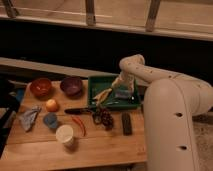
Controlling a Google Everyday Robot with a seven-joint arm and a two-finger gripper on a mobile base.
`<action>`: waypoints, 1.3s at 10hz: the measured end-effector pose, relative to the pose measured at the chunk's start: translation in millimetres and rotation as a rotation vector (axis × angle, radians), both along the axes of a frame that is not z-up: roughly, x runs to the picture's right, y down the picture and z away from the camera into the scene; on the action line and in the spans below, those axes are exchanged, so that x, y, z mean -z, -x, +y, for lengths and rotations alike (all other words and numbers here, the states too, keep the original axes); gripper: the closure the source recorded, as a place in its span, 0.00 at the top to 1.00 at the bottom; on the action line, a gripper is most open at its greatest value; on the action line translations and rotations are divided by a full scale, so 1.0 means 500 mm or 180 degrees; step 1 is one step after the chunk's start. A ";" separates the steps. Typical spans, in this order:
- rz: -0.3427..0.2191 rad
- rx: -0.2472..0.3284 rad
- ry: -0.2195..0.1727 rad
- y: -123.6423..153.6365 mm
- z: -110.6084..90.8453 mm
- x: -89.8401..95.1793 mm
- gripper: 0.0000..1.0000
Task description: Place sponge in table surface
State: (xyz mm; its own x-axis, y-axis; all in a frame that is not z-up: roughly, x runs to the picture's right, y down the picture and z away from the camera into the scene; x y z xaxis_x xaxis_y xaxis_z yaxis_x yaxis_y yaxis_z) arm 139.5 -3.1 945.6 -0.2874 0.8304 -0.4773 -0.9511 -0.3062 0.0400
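Observation:
A pale bluish sponge [123, 94] lies in the right part of the green tray [98, 81] at the back of the wooden table [100, 150]. My gripper [122, 86] reaches down into the tray right above the sponge; I cannot tell whether it touches or holds it. The white arm [150, 75] bends in from the right and its bulk hides the table's right end. A yellowish object [102, 95] lies in the tray's left part.
Left of the tray stand a purple bowl [71, 85] and a red bowl [41, 86]. In front lie an orange fruit [51, 105], a knife [77, 110], grapes [104, 118], a red chili [79, 125], a black remote [126, 123], a blue cup [50, 120], a white cup [65, 134] and a cloth [29, 118].

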 end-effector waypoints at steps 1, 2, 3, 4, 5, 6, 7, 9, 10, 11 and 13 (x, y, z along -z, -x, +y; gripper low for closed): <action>-0.0041 -0.0115 0.0016 -0.016 0.009 -0.009 0.80; -0.0072 -0.0198 0.0017 -0.025 0.011 -0.013 0.80; -0.0137 -0.0317 0.0031 -0.032 0.020 -0.021 0.80; -0.0183 -0.0411 0.0027 -0.041 0.022 -0.024 0.80; -0.0241 -0.0528 0.0019 -0.054 0.027 -0.028 0.80; -0.0278 -0.0602 0.0014 -0.061 0.029 -0.029 0.80; -0.0318 -0.0665 0.0023 -0.065 0.033 -0.031 0.80; -0.0431 -0.0690 0.0059 -0.055 0.042 -0.031 0.75; -0.0470 -0.0679 0.0078 -0.049 0.046 -0.032 0.68; -0.0530 -0.0655 0.0100 -0.034 0.049 -0.033 0.56; -0.0606 -0.0613 0.0126 -0.010 0.053 -0.035 0.37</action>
State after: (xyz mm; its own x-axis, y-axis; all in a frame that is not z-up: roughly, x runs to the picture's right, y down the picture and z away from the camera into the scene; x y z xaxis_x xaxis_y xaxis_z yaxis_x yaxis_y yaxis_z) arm 144.5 23.3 963.2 -0.3402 0.7488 -0.5689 -0.8671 -0.4839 -0.1184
